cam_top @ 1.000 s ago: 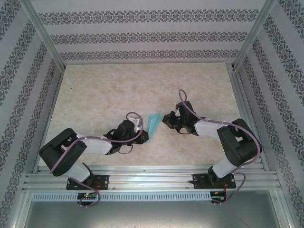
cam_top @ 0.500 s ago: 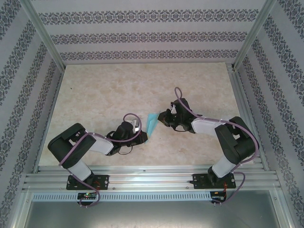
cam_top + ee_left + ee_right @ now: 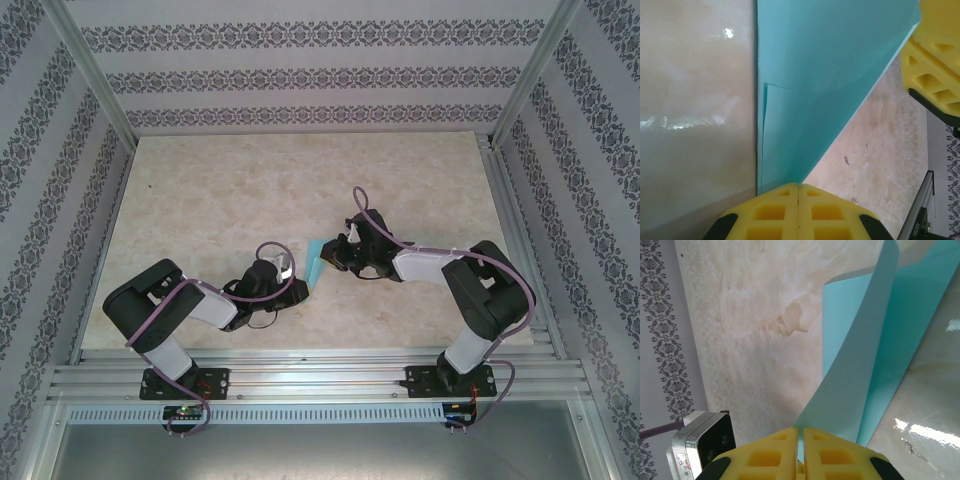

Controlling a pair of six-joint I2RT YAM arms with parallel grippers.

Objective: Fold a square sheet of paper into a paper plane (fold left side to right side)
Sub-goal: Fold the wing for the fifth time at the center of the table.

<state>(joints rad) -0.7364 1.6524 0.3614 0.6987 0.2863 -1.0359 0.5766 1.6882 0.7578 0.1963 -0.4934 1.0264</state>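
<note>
Nearest the bases, the left gripper (image 3: 799,192) has its jaws pressed together on the narrow near tip of the square sheet of paper (image 3: 316,262). The partly folded cyan sheet lies mid-table (image 3: 200,200) between the arms, its long axis running near to far. At its far-right edge, the right gripper (image 3: 800,434) pinches a raised flap, jaws all but closed. Any fold across that axis looks to be the right arm's to make.

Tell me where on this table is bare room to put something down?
Bare: the far half of the table, up to the back wall. Crowded: the near middle, where the left gripper and right gripper pinch the sheet of paper.
</note>
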